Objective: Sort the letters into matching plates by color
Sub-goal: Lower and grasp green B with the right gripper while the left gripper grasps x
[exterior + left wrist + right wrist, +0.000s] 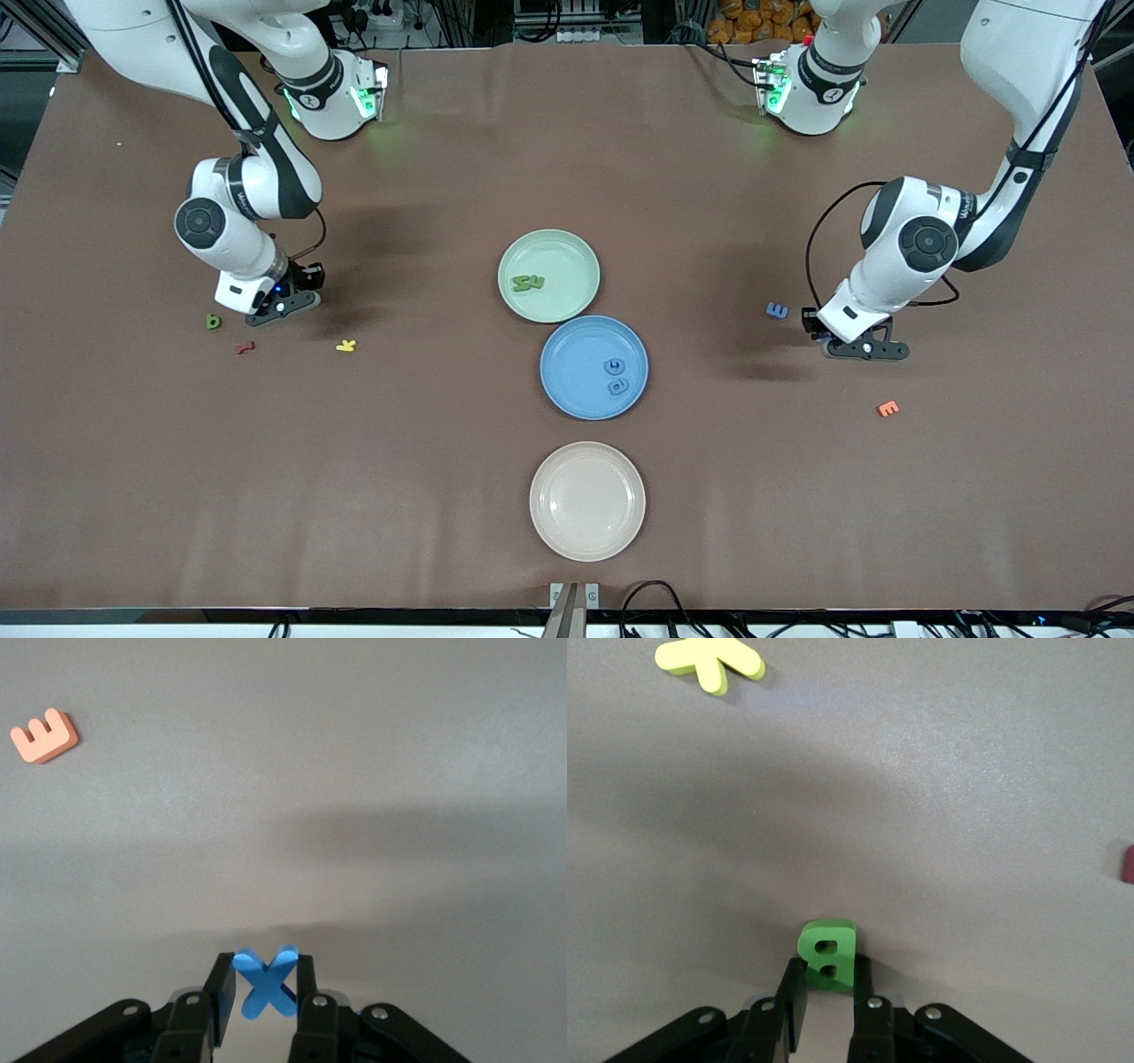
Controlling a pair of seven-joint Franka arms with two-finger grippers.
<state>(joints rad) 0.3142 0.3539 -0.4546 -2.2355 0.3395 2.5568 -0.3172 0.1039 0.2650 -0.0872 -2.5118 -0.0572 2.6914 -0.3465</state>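
Blue X letter (266,983) sat pinched in the left tool (263,992), low over the bench (443,461) near the orange E (44,735). Green B letter (827,954) was clamped in the right tool (824,992). Two green letters (528,283) lay in the mint plate (576,257), two blue letters (616,376) in the blue plate (567,372).
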